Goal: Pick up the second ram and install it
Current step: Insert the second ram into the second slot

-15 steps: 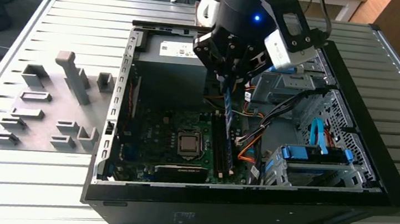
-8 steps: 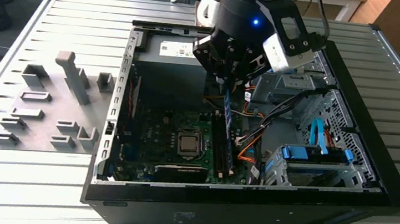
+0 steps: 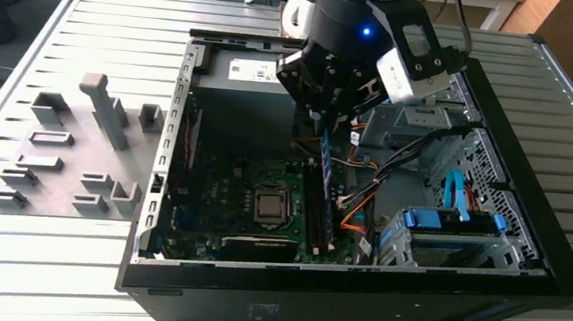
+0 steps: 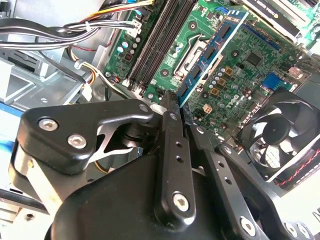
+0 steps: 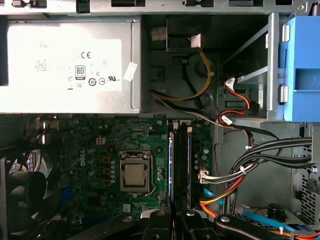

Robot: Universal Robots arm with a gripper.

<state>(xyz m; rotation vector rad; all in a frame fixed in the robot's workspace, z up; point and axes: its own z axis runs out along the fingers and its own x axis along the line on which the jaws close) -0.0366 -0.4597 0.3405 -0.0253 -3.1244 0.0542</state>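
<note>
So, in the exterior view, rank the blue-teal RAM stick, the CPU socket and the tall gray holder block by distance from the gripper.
1. RAM stick, held in the gripper, hanging below it.
2. CPU socket, on the motherboard.
3. Tall gray holder block, outside the case, toward the exterior view's left.

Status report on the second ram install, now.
Gripper shut on the second ram, fingers pinching one end. Stick hangs edge-down above the motherboard's memory slots, not seated. Orange cable bundle beside the slots, apart from the stick.

Black claw (image 4: 172, 107) with silver screws on jointed links, a blue light on its black wrist.
</note>
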